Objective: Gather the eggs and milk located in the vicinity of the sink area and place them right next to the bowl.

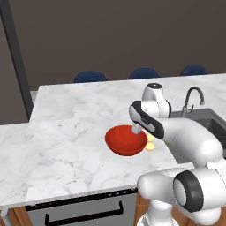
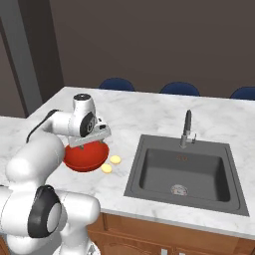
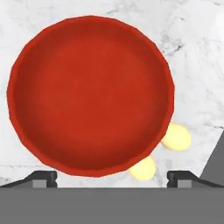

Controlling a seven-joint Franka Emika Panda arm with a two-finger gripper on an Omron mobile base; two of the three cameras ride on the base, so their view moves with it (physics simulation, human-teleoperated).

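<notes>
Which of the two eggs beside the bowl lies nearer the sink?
The farther egg, set closer to the sink; the other egg lies nearer the counter's front edge, both beside the red bowl.

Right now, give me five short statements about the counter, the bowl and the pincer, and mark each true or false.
1. The glossy red round bowl holds nothing. True.
2. Two small pale-yellow rounded eggs lie inside the bowl. False: they lie on the white marble counter, beside the bowl, on its sink side.
3. The pincer grips an egg. False: its jaws stand open above the bowl, holding nothing.
4. The dark grey rectangular sink has a round drain and a dark faucet behind it. True.
5. A white milk carton stands beside the bowl. False: just the two eggs lie there.
</notes>
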